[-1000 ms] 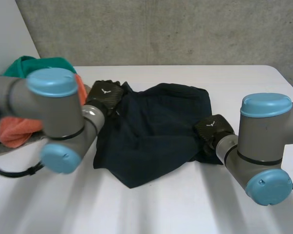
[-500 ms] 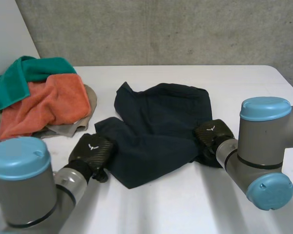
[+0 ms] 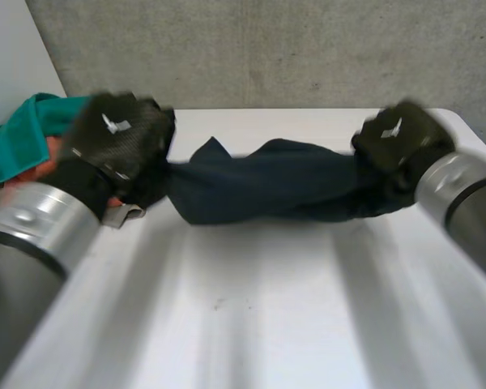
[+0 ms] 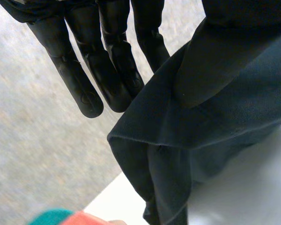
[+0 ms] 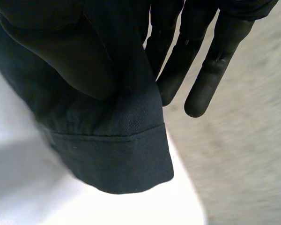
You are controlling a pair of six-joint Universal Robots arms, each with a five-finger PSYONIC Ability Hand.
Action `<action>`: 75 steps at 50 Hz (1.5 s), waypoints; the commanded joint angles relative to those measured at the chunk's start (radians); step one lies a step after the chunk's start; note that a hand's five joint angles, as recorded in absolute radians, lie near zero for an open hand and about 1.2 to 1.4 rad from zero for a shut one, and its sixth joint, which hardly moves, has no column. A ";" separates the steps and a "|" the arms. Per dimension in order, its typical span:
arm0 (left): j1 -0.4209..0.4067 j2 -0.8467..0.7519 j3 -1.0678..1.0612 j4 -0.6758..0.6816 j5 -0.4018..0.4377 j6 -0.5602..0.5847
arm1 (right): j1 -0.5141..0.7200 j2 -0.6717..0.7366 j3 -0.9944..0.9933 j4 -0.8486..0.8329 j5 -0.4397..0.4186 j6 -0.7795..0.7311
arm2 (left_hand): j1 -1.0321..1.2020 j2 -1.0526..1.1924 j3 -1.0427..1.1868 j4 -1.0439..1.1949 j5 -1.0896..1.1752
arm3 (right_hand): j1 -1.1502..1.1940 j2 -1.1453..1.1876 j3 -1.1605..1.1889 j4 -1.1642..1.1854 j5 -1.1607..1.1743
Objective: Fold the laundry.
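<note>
A dark navy garment [image 3: 267, 185] hangs stretched between my two hands above the white table [image 3: 259, 308]. My left hand [image 3: 121, 147] holds its left end, raised in front of the towel pile. In the left wrist view the thumb [image 4: 215, 56] presses a fold of the cloth [image 4: 210, 131] against the straight fingers [image 4: 84, 79]. My right hand [image 3: 401, 139] holds the right end at about the same height. In the right wrist view a hemmed edge [image 5: 117, 154] of the garment is pinched between the thumb [image 5: 61, 51] and the fingers [image 5: 201, 70].
A pile of other laundry lies at the table's far left: a green towel [image 3: 24, 134], an orange one [image 3: 28, 172] and a beige piece [image 3: 128, 213], partly behind my left arm. A concrete wall [image 3: 308, 49] stands behind the table.
My left hand swung to the garment's near left edge and shut on it. Both hands then rose, lifting the garment off the table into a stretched band.
</note>
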State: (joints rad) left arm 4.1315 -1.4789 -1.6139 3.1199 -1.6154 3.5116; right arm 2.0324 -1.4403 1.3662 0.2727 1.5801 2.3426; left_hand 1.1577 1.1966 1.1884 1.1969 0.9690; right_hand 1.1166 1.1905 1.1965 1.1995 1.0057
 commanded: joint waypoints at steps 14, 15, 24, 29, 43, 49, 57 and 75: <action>0.006 -0.487 0.339 -0.274 -0.009 0.127 | -0.005 0.211 -0.121 0.140 -0.063 -0.089 | 0.239 0.200 0.208 0.199 0.253 | 0.280 0.206 0.200 0.197 0.216; 0.009 -0.554 0.392 -0.276 -0.011 0.132 | -0.004 0.236 -0.127 0.134 -0.061 -0.089 | 0.239 0.200 0.208 0.199 0.253 | 0.280 0.206 0.200 0.197 0.216; 0.021 -0.814 0.943 -0.216 -0.035 0.138 | -0.006 0.426 -0.332 -0.205 0.012 -0.082 | 0.239 0.200 0.208 0.199 0.253 | 0.280 0.206 0.200 0.197 0.216; 0.023 -0.851 1.262 -0.055 -0.046 0.138 | 0.000 0.410 -0.421 -0.656 0.041 -0.069 | 0.239 0.200 0.208 0.199 0.253 | 0.280 0.206 0.200 0.197 0.216; 0.019 -0.655 0.923 0.103 -0.075 0.124 | 0.000 0.319 -0.388 -0.523 0.021 -0.036 | 0.239 0.200 0.208 0.199 0.253 | 0.280 0.206 0.200 0.197 0.216; 0.016 -0.587 0.591 0.112 -0.066 0.124 | -0.011 0.327 -0.285 -0.227 -0.025 -0.029 | 0.239 0.200 0.208 0.199 0.253 | 0.280 0.206 0.200 0.197 0.216; 0.010 -0.624 0.307 0.106 -0.067 0.106 | -0.017 0.434 -0.116 -0.168 -0.080 -0.009 | 0.239 0.200 0.208 0.199 0.253 | 0.280 0.206 0.200 0.197 0.216; -0.005 -0.617 0.192 0.100 -0.067 0.038 | -0.187 0.359 0.045 -0.118 -0.224 0.524 | 0.239 0.200 0.208 0.199 0.253 | -0.441 -0.515 -0.521 -0.524 -0.505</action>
State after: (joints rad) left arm 4.1233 -2.1310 -1.4155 3.2213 -1.6863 3.5883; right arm 1.9248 -0.9912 1.3548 0.1264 1.4374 2.6998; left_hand 1.1576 1.2027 1.1964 1.2015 0.9882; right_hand 0.6933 0.6868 0.6910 0.6818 0.4936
